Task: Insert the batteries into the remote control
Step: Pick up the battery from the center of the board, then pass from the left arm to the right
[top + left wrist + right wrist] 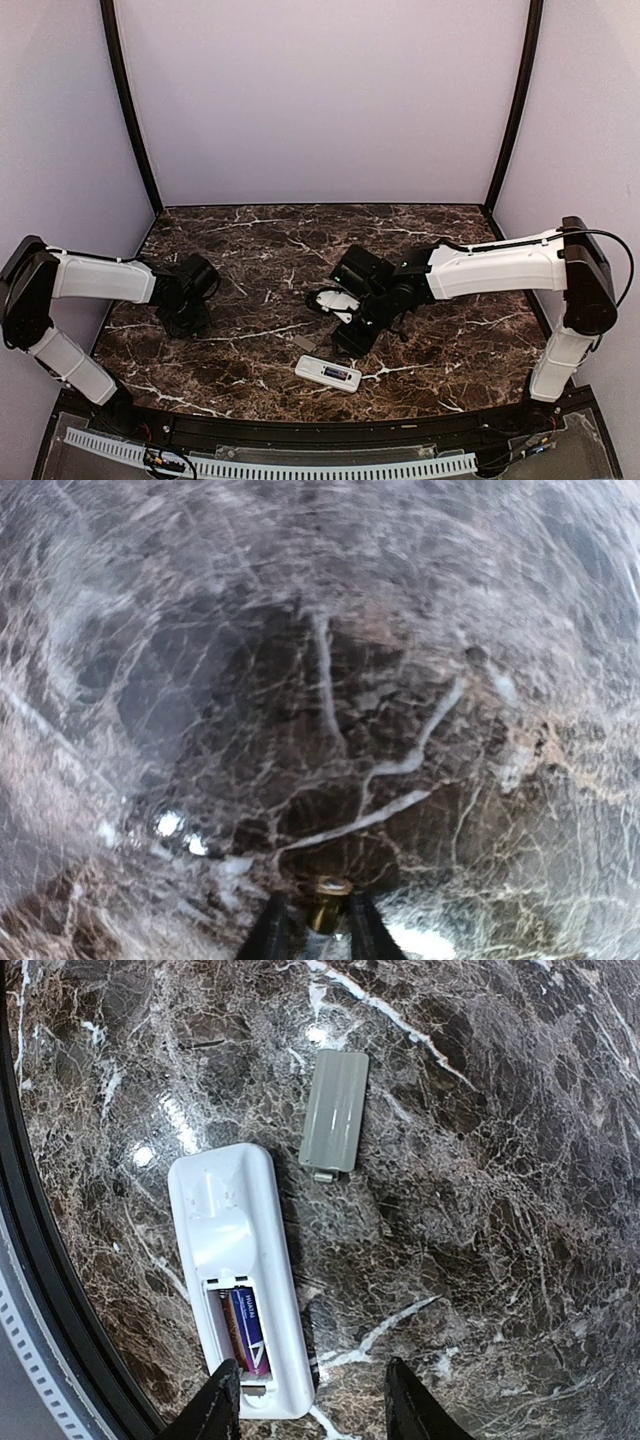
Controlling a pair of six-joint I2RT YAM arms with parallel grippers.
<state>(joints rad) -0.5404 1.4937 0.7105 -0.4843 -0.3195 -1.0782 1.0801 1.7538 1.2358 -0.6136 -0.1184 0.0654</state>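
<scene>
The white remote control (232, 1260) lies back up on the marble, its compartment open. Batteries (245, 1332), reddish-orange and purple, lie inside the compartment. My right gripper (312, 1405) is open and empty just above the remote's compartment end, with its left finger over the remote's corner. In the top view the remote (328, 372) lies near the front edge, with the right gripper (343, 343) just behind it. My left gripper (189, 322) is far left, low over the table. In its wrist view the left gripper (320, 930) is nearly closed around a small brass-coloured cylinder (328, 905), seemingly a battery seen end-on.
A small flat grey cover piece (334, 1110) lies on the marble beside the remote's far end; it also shows in the top view (305, 342). The table's black front rim (40, 1260) runs close along the remote. White walls enclose the back and sides.
</scene>
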